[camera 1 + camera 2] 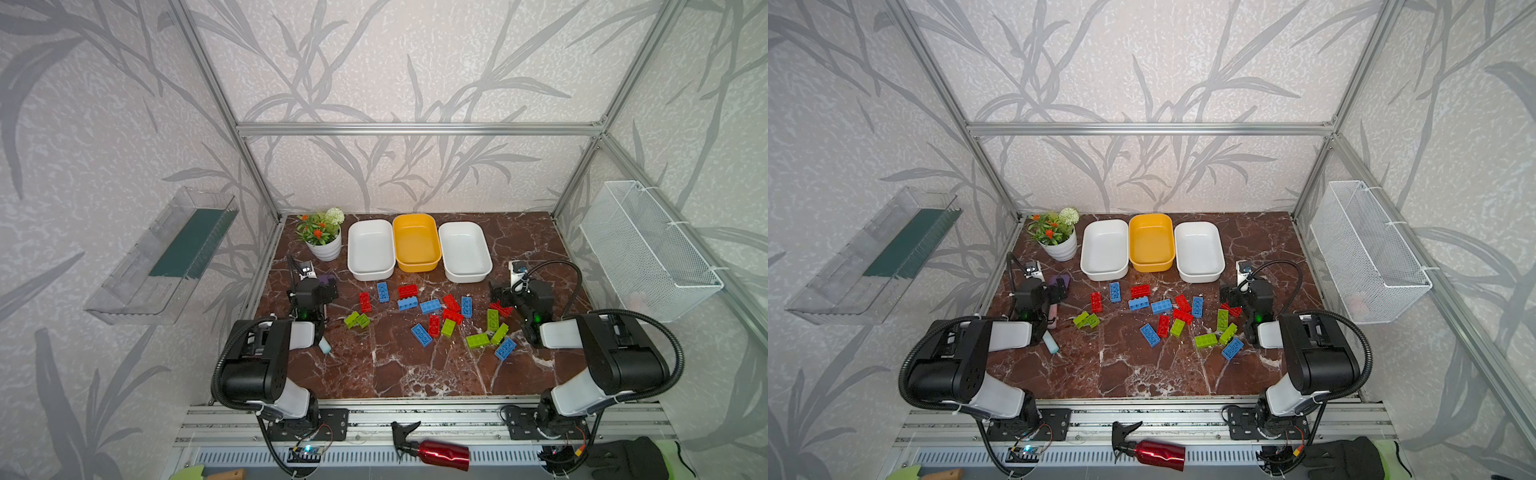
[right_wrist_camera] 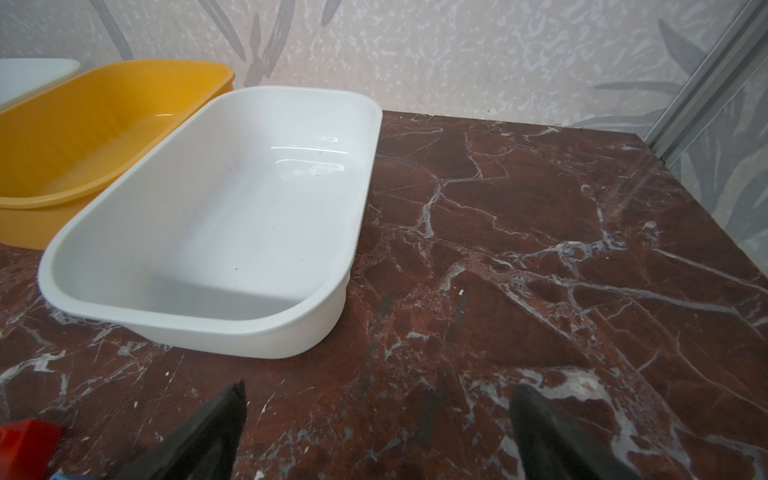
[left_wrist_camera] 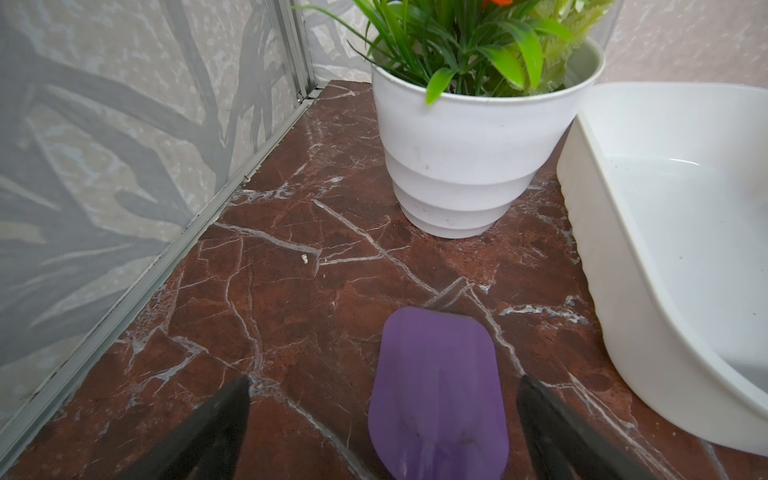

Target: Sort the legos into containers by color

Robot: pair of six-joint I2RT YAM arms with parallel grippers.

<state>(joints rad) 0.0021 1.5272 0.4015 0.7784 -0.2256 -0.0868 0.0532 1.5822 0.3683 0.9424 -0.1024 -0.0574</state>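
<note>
**Sorting lot, opening stage: bricks all loose, tubs all bare**

Red-brown marbled bench. At its far edge stands a side-by-side row of shallow rounded plastic tubs: left white tub, yellow tub in the middle, right white tub. The left pincer and right pincer are both released, jaws spread, grasping nothing. A purple flat spatula blade lies on the bench between the left jaws. Small studded plastic legos in red, blue and lime green are scattered mid-bench, near of the tubs. Step judged: first pick. The next move likely calls for the right pincer to lower onto the red brick just beside it, and for one tub to be assigned per colour.
</note>
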